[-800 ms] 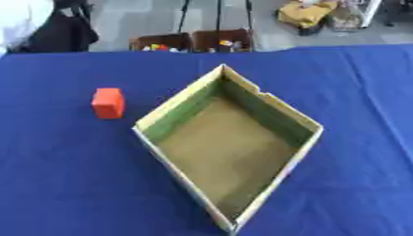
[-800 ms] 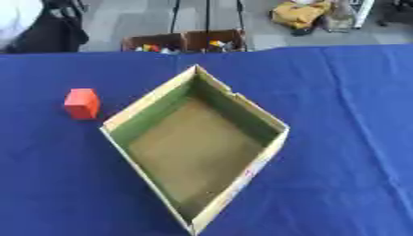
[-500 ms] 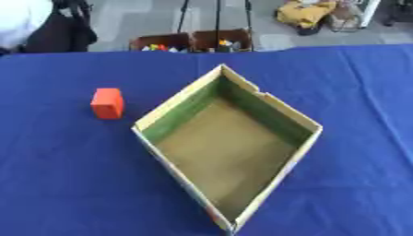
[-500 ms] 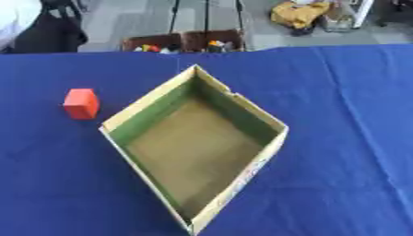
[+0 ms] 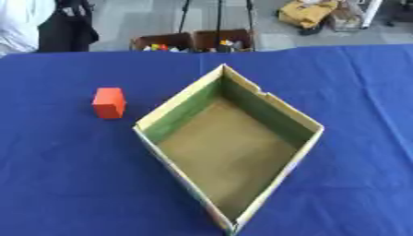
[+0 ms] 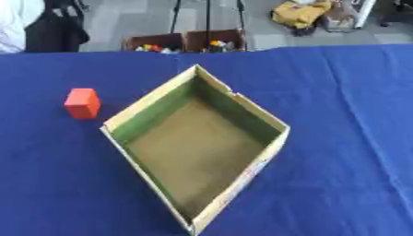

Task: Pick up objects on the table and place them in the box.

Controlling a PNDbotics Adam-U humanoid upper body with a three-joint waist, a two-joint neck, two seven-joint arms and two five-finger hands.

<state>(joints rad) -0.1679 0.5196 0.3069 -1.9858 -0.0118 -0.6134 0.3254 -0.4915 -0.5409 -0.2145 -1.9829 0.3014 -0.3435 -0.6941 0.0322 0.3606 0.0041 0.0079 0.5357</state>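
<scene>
An orange-red block (image 5: 109,103) stands on the blue tablecloth (image 5: 56,175), left of the box and a short way off its left corner. The open cardboard box (image 5: 310,125) lies turned like a diamond in the middle of the table, with green inner walls and a bare brown floor; nothing lies inside it. Neither of my hands shows in either eye view.
Beyond the table's far edge, two brown bins (image 5: 193,40) with small coloured things stand on the floor, beside tripod legs and a yellow bag (image 5: 305,13). A person's dark and white clothing (image 5: 48,23) shows at the upper left, off the table.
</scene>
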